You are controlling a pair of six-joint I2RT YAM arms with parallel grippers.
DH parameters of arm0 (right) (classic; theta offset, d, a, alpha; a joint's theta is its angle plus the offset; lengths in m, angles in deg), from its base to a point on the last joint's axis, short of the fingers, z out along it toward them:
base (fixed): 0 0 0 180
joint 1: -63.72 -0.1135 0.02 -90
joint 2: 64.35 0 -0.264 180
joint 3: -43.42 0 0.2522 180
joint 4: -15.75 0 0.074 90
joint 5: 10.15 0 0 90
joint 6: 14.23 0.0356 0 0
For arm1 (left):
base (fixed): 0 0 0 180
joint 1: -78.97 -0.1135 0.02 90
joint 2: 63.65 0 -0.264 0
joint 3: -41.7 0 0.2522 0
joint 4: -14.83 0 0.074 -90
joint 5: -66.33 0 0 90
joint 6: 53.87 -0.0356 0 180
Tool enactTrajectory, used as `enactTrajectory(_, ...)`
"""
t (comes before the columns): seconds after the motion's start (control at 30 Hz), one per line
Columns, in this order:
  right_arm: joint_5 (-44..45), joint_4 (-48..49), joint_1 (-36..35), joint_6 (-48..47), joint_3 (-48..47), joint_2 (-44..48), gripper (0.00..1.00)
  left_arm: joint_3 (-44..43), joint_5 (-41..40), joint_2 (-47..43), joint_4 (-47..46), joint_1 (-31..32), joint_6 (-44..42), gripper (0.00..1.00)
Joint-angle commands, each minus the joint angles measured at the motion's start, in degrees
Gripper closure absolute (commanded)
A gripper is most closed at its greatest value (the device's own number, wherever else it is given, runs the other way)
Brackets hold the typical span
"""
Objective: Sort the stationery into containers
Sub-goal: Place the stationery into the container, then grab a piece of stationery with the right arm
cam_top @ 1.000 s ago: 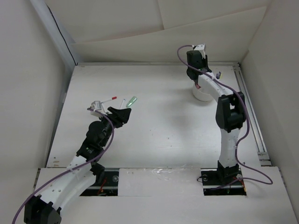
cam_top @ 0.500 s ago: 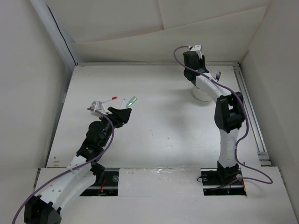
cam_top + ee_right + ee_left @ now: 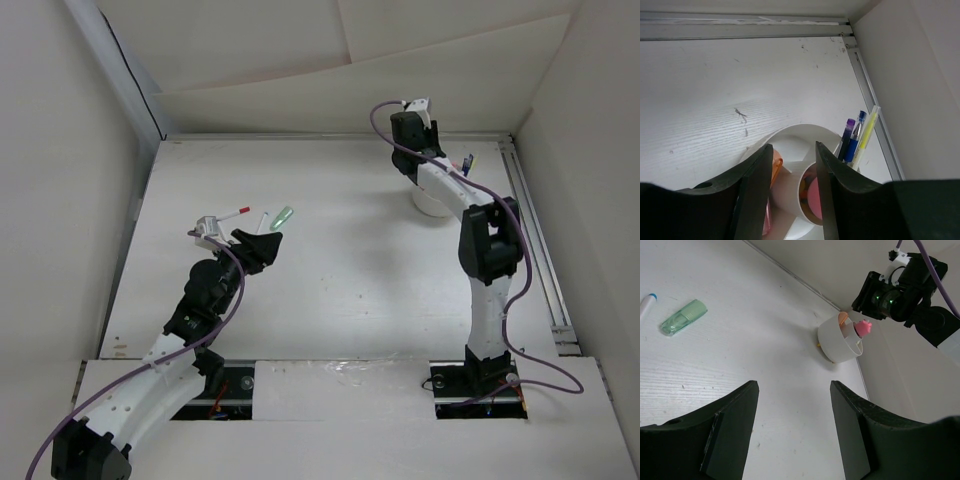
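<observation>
White table (image 3: 350, 260), walled in. Left gripper (image 3: 793, 390) is partly open and empty, near the green marker (image 3: 684, 317) and red-tipped white pen (image 3: 237, 212). Right gripper (image 3: 794, 149) is partly open, holds nothing, and hovers over the divided cup (image 3: 795, 129) beside the rail (image 3: 870, 95). Pens (image 3: 855, 135) stand inside.

No legible text or labels anywhere.

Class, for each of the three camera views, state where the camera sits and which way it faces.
Top external: above and behind the bases, looking down at the table; both arms show.
Left wrist: on the left gripper, looking across the table to the cup; its fingers show.
Right wrist: on the right gripper, looking down into the cup; its fingers show.
Shared: both wrist views show the cup.
</observation>
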Motion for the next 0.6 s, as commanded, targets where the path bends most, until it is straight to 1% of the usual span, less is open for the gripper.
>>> enactTrajectory(0.0, 0.2, 1.9, -1.9, -0.3, -0.2, 4.1, 0.54, 0.1, 0.6, -0.1, -3.0, -0.2, 0.2, 0.44)
enactTrajectory(0.13, -3.2, 0.8, -5.3, 0.8, -0.2, 6.1, 0.53, 0.1, 0.6, -0.1, -3.0, -0.2, 0.2, 0.44)
enactTrajectory(0.2, -6.1, 0.1, -6.9, 1.4, -0.2, 7.8, 0.56, 0.1, 0.6, -0.1, -3.0, -0.2, 0.2, 0.44)
enactTrajectory(0.27, -14.0, -1.1, -9.3, 2.9, -0.2, 7.8, 0.66, 0.1, 0.1, -0.1, -3.0, -0.2, 0.2, 0.44)
enactTrajectory(0.3, -17.1, -1.6, -10.1, 4.9, -0.2, 7.8, 0.79, 0.1, -0.4, -0.6, -2.4, -0.2, 0.2, 0.44)
enactTrajectory(0.33, -23.8, -1.6, -11.5, 6.1, -0.2, 7.8, 0.89, 0.1, -1.1, -0.6, -2.4, -0.2, 0.2, 0.44)
enactTrajectory(0.37, -27.2, -1.6, -12.3, 7.1, -0.2, 7.8, 0.97, 0.1, -1.1, -1.3, -1.9, -0.2, 0.2, 0.44)
enactTrajectory(0.4, -29.7, -1.6, -13.1, 8.9, -0.2, 7.1, 1.00, 0.1, -1.6, -1.3, -1.9, -0.2, 0.2, 0.44)
enactTrajectory(0.47, -35.4, 0.9, -16.0, 10.5, 0.6, 6.1, 1.00, 0.1, -2.2, -2.5, -1.4, -0.2, 0.2, 0.44)
enactTrajectory(0.57, -37.8, 0.3, -19.9, 13.4, -2.2, 2.1, 1.00, 0.1, -2.8, -3.1, -0.8, -0.2, 0.2, 0.44)
